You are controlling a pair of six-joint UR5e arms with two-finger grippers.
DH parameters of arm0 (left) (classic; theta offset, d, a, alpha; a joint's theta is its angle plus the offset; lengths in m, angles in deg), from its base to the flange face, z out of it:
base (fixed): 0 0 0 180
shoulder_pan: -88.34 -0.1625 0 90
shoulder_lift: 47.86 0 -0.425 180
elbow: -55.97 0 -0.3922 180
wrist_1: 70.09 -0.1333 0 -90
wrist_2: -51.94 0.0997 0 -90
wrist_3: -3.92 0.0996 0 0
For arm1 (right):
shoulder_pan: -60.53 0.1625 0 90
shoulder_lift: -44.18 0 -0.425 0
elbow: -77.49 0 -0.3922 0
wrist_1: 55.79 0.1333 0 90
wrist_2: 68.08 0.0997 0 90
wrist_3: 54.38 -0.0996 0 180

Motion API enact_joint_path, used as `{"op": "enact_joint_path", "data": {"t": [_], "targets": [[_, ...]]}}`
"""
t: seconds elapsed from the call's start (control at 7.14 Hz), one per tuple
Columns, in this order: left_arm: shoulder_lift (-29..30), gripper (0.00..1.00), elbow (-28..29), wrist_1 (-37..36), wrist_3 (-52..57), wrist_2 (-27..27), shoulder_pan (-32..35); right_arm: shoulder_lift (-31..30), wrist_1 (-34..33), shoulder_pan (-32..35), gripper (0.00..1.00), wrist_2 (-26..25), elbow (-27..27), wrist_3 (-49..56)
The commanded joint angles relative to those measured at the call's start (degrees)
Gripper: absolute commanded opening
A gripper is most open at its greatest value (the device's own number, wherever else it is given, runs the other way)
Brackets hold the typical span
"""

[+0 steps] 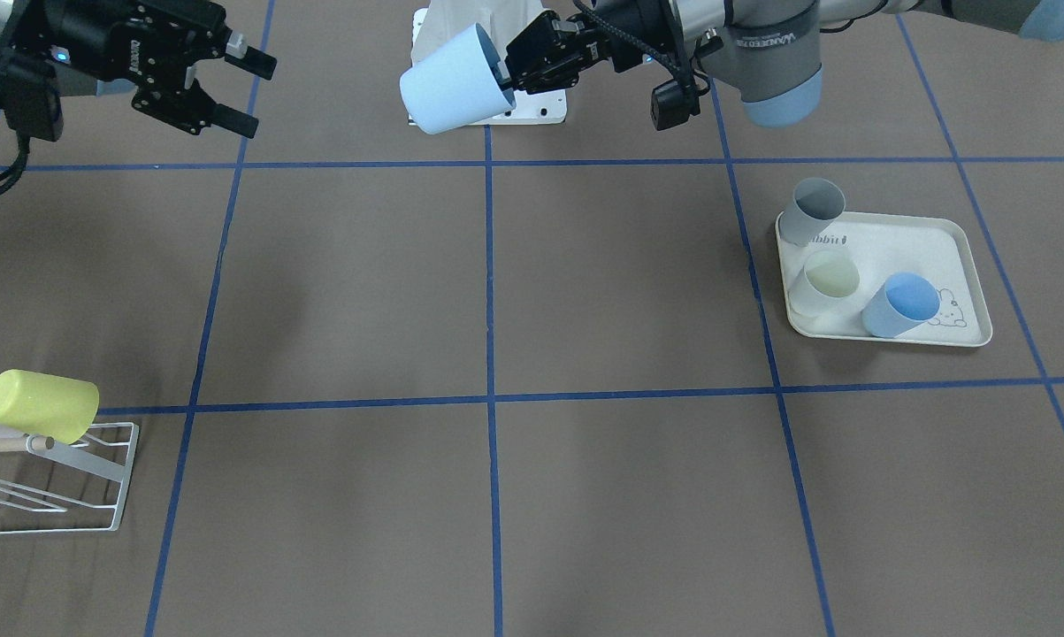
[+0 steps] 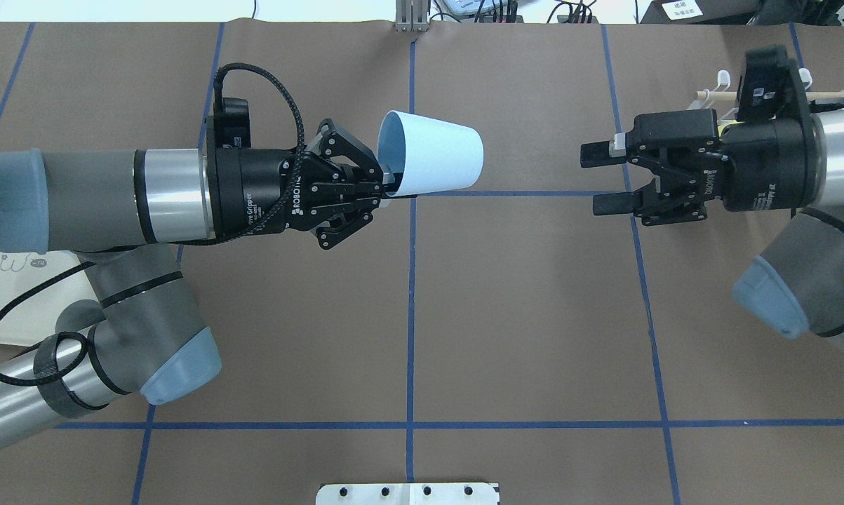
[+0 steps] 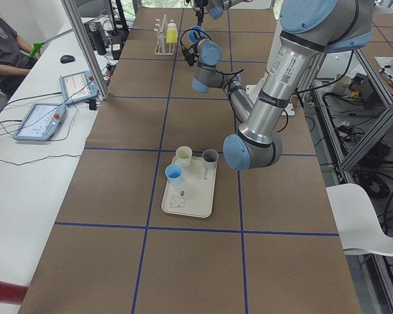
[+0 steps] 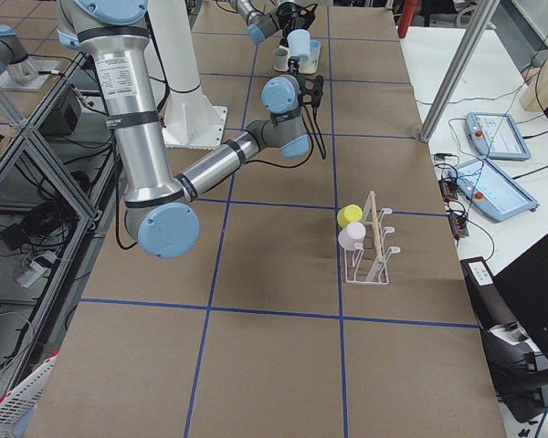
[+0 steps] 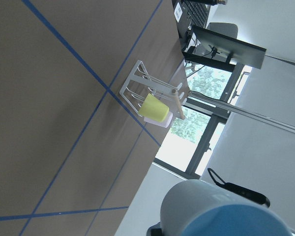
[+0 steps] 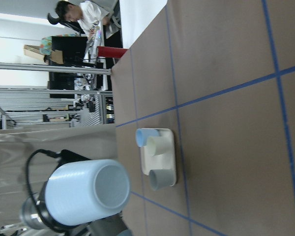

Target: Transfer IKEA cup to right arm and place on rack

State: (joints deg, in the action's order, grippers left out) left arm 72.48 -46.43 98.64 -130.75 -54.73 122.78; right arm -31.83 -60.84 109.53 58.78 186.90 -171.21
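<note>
Midair, left gripper (image 2: 386, 186) is pinching the rim of the pale blue cup (image 2: 432, 161); right gripper (image 2: 599, 179) is hovering opposite, jaws spread

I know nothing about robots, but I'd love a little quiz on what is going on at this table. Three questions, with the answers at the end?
1. True or false: the right claw is touching the light blue cup.
2. How many cups sit on the rabbit-print tray? A two, B three, C five.
3. Which claw grips the light blue cup, and by what part?
Key: 1 false, there is a clear gap between them. 2 B. 3 the left claw, by the rim.
</note>
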Motion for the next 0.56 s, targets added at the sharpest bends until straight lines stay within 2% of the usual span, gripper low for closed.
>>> {"op": "enact_joint_path", "data": {"t": [0.0,0.42], "targets": [[0.2,0.00,1.1,5.1,-3.7,2.2,-1.3,1.7,5.2,-6.2,0.99,-9.6,0.3,-5.0],[1.3,0.00,1.0,7.5,-5.9,3.1,-3.1,4.7,5.3,-8.8,0.99,-15.8,-0.1,-7.9]]}}
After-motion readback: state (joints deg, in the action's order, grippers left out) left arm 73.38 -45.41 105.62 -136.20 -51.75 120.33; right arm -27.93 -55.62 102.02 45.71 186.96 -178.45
